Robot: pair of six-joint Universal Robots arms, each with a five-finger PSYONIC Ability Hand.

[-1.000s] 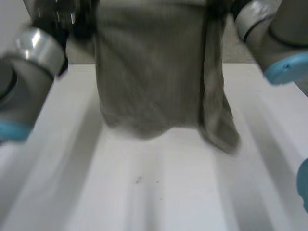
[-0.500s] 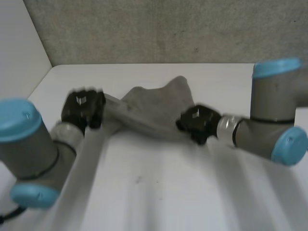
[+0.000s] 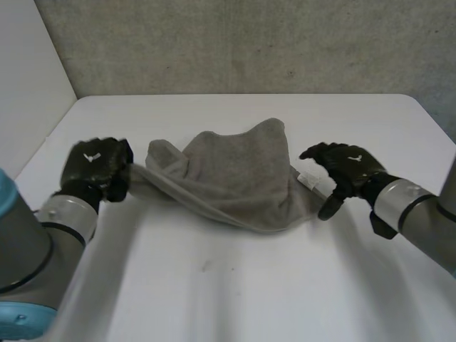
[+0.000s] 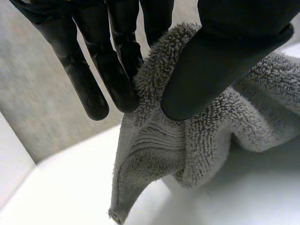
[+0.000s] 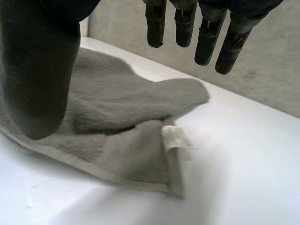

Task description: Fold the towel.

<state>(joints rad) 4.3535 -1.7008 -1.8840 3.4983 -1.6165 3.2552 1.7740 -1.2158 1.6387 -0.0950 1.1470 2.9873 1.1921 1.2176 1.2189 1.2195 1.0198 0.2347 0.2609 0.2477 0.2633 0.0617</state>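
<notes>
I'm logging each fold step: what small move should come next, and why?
Probably lower the right hand and pinch the towel's corner beside it. The left hand pinches the other end between thumb and fingers; the right hand is open, holding nothing, and the towel lies bunched on the table.

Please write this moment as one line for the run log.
towel: bunched on table, not folded | left hand: pinching towel's left end | right hand: open, beside towel's right end

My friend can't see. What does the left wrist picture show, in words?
The robot's left hand pinches a fold of fluffy grey towel between its thumb and fingers. From there the towel hangs down to the white table.
</notes>
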